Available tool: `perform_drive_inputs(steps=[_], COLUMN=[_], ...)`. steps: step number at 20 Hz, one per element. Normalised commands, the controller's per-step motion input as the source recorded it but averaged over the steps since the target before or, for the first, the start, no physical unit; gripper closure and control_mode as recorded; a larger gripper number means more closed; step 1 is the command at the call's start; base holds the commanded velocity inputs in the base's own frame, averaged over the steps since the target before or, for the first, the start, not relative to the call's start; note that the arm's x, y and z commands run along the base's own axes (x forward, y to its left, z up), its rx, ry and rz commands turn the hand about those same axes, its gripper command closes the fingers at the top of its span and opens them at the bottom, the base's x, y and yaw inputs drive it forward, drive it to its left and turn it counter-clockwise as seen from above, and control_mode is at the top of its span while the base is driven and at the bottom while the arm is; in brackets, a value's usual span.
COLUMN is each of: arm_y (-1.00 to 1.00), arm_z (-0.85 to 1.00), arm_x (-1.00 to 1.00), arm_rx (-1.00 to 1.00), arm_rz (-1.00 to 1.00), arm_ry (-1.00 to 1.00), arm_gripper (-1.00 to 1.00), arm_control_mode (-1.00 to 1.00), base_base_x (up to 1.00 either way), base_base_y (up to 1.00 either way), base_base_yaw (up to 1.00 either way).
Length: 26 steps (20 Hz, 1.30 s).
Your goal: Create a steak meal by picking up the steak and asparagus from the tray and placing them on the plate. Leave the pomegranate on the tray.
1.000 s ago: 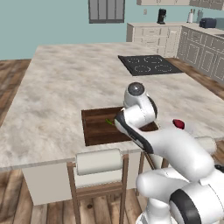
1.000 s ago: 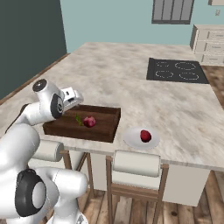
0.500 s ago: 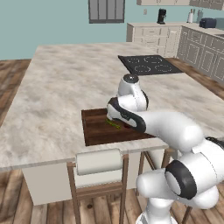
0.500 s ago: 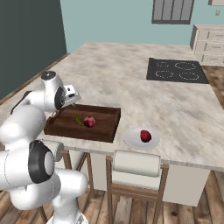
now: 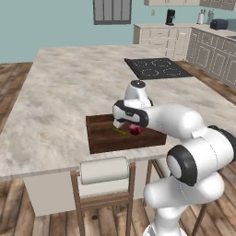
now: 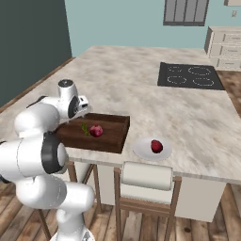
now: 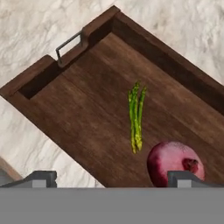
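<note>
Dark brown wood-grain tray on a mottled beige marble countertop; on the tray, green-yellow asparagus beside a crimson pomegranate. Beside the tray, a white plate carries the red steak.

1. Between the wide-spread jaws lie marble, the tray's edge and part of the pomegranate.
2. The asparagus is found ahead of the jaws, with free room on the left but the pomegranate close by on the right.
3. The pomegranate stands just before one jaw, blocking that side.
4. The tray's raised rim bars the far edge.
</note>
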Motion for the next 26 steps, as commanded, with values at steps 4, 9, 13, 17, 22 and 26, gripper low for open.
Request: perform_drive_inputs(steps=[4,9,13,17,22,26], arm_y=[-0.14,-0.04,0.0,0.0,0.0,0.0], arm_z=[-0.26,-0.49,-0.49,-0.21,-0.18,-0.23], arm_x=[0.18,0.18,0.31,0.38,0.38,0.27], arm_rx=[-0.03,-0.05,-0.02,0.0,0.0,0.0], arm_rz=[0.0,0.01,0.06,0.06,0.06,0.04], arm_ry=[0.01,0.04,0.1,0.07,0.05,0.01], arm_gripper=[-1.0,-1.0,-1.0,-1.0,-1.0,-1.0], arm_control_mode=[-1.0,-1.0,-1.0,-1.0,-1.0,-1.0], base_base_x=[0.0,0.0,0.0,0.0,0.0,0.0], base_base_y=[0.0,0.0,0.0,0.0,0.0,0.0], base_base_yaw=[0.0,0.0,0.0,0.0,0.0,0.0])
